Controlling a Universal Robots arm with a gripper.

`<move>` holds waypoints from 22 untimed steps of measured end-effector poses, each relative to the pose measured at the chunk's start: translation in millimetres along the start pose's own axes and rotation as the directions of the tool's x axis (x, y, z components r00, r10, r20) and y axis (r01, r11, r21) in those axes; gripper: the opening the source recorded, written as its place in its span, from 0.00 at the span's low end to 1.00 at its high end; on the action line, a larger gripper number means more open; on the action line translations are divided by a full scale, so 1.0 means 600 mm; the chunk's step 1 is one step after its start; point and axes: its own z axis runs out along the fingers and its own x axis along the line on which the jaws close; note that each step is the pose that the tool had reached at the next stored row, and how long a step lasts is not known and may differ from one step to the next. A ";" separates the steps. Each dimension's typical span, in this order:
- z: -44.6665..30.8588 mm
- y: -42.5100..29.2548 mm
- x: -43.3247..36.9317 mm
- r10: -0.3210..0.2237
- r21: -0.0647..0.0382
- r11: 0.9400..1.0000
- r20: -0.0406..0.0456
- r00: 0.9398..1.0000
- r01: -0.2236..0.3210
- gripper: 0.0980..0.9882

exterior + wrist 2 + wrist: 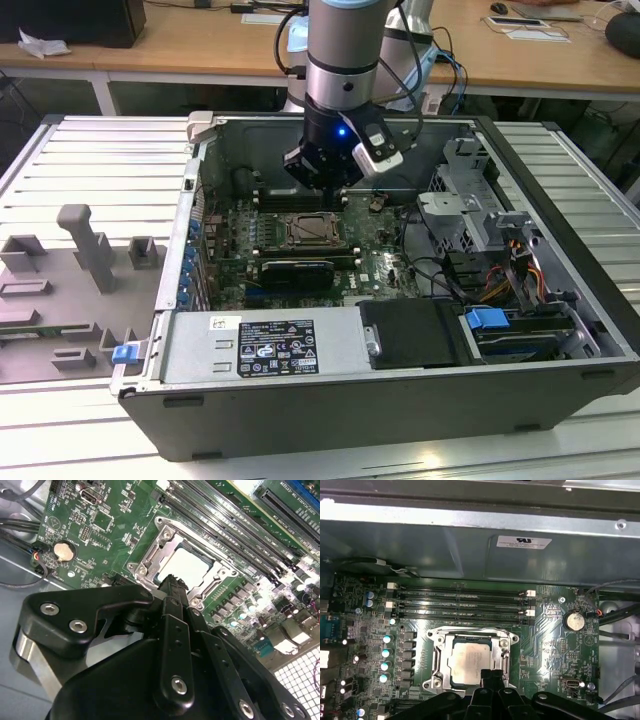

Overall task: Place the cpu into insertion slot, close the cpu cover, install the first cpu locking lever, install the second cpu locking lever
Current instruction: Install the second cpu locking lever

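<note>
The cpu (471, 663) is sitting in the insertion slot (436, 655), the cpu cover (227, 572) framing it. The hand (172, 587), fingers pressed together and empty, is hovering at the socket edge, likely for lever work.

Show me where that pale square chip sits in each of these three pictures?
Exterior view: the cpu lies mid-board, below the tool.
First wrist view: cpu inside the silvery insertion slot.
Second wrist view: cpu just beyond the tool's tip.
Shared landmark: the round coin battery.
</note>
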 end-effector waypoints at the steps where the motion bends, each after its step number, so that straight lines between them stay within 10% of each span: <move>1: 0.000 -0.001 0.000 0.000 0.000 1.000 0.000 1.000 0.000 0.01; 22: -0.001 -0.016 0.001 0.000 0.000 1.000 0.000 1.000 0.000 0.01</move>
